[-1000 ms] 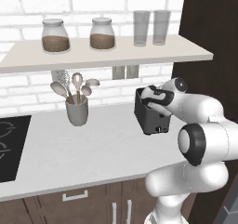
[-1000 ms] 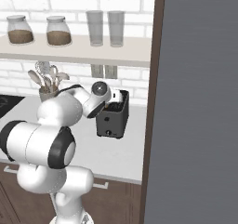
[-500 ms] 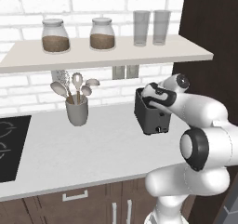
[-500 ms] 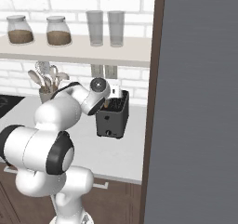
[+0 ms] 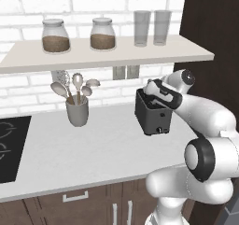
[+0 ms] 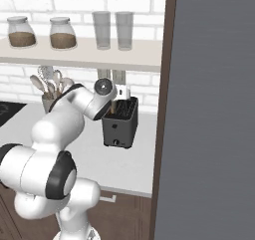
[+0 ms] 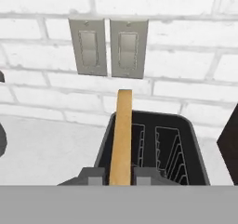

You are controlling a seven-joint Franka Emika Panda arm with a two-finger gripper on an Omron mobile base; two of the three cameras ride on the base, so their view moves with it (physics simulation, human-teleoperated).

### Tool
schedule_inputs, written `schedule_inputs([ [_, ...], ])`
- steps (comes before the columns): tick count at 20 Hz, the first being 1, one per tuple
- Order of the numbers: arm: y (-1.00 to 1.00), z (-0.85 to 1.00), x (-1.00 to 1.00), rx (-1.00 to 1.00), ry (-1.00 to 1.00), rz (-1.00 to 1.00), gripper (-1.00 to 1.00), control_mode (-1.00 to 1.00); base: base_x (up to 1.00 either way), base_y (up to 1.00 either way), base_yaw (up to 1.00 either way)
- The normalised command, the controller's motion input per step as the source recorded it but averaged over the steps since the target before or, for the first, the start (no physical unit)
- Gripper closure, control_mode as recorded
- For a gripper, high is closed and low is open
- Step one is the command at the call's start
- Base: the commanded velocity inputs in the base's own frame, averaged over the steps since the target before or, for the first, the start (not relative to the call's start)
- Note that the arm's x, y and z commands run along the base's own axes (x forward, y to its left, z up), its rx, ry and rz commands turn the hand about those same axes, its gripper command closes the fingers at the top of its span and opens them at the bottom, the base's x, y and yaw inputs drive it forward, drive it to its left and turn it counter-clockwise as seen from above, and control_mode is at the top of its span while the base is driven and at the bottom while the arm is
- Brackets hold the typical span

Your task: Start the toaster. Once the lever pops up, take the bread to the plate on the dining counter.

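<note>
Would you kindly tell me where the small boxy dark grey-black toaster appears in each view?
Left base view: small boxy dark grey-black toaster, right of centre.
Right base view: centre.
Hand view: lower centre-right.
Shared landmark: the paired grey wall switch plates behind it.

Bread (image 7: 121, 135) lower end hidden between fingers (image 7: 95, 175); toaster (image 7: 186, 148) front cut off.

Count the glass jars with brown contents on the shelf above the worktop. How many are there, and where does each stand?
2. Both stand on the shelf: one jar near its left end, the other jar just right of it, left of the two empty glasses. None seems hidden.
</note>
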Motion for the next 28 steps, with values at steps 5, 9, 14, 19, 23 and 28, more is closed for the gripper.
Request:
schedule_inputs([
  [5, 0.0, 0.27, -0.34, 0.06, -0.03, 0.0, 1.0, -1.0, 0.0, 0.0, 0.0],
  [9, 0.0, 0.28, -0.39, 0.07, 0.0, 0.0, 1.0, -1.0, 0.0, 0.0, 0.0],
  [14, 0.0, 0.26, -0.56, 0.06, 0.0, 0.0, 1.0, -1.0, 0.0, 0.0, 0.0],
  [19, 0.01, 0.38, -0.75, 0.02, 0.05, 0.0, 1.0, -1.0, 0.0, 0.0, 0.0],
  [23, 0.07, 0.48, -0.66, 0.01, 0.03, 0.0, 1.0, -1.0, 0.0, 0.0, 0.0],
  [28, 0.02, 0.34, -0.9, 0.0, 0.03, 0.0, 1.0, -1.0, 0.0, 0.0, 0.0],
])
